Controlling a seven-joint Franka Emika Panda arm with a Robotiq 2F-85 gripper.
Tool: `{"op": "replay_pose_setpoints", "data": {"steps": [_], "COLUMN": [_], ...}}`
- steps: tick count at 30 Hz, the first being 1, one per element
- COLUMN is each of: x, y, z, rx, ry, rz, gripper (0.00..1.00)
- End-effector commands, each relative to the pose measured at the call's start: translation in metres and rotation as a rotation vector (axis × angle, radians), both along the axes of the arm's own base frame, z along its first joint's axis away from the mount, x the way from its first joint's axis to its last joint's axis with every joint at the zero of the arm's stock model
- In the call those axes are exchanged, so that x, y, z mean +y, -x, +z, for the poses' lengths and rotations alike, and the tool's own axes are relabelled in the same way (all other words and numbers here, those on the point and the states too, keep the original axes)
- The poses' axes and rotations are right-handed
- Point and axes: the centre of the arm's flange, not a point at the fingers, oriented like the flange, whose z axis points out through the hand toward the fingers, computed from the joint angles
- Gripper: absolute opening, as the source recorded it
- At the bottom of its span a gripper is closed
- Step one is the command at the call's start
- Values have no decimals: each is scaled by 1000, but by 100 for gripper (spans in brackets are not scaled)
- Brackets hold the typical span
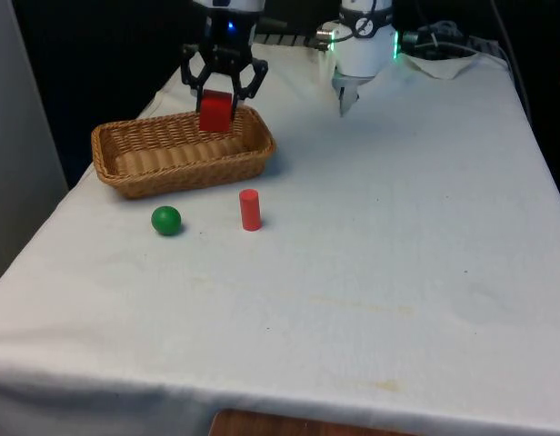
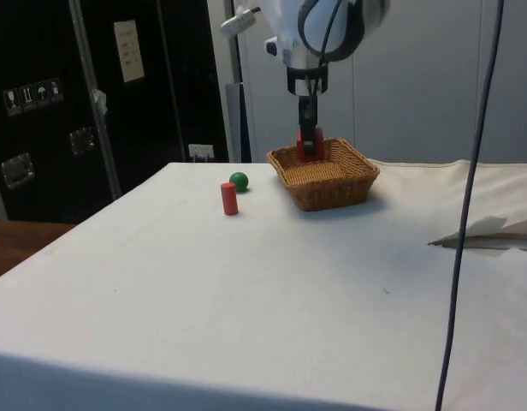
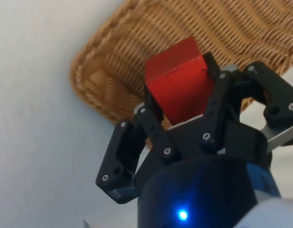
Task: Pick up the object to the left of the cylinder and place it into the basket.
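The gripper [image 1: 220,98] has its two fingers closed on a red block [image 1: 216,111], and from where I stand the block hangs in the air over the wicker basket [image 1: 135,154], near the far end of it at the front view's right. In the wrist view the same red block [image 3: 180,83] sits pinched between the black fingers [image 3: 153,116], with the weave of the basket [image 3: 241,33] spread behind it and the rim curving off to one side. So the thing that matters now is simply up and down: the block is above the basket's inside, not yet in it, and I'd judge a straight drop or a short lowering would land it within the walls. It is clear of the far rim, too (the side view puts the gripper [image 2: 308,137] over the basket's inside), so a block let go from here should clear the wall.

The basket itself looks empty; I see only bare wicker floor. On the cloth in front of it stand a red cylinder [image 1: 250,209], upright, and a green ball [image 1: 166,220] just to the front view's left of the cylinder, both well clear of the basket and apart from each other
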Motion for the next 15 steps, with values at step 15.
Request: {"op": "replay_pose_setpoints", "data": {"steps": [15], "x": [-36], "y": [17], "z": [-30], "rx": [-13], "ry": [55], "rz": [-24], "gripper": [1]}}
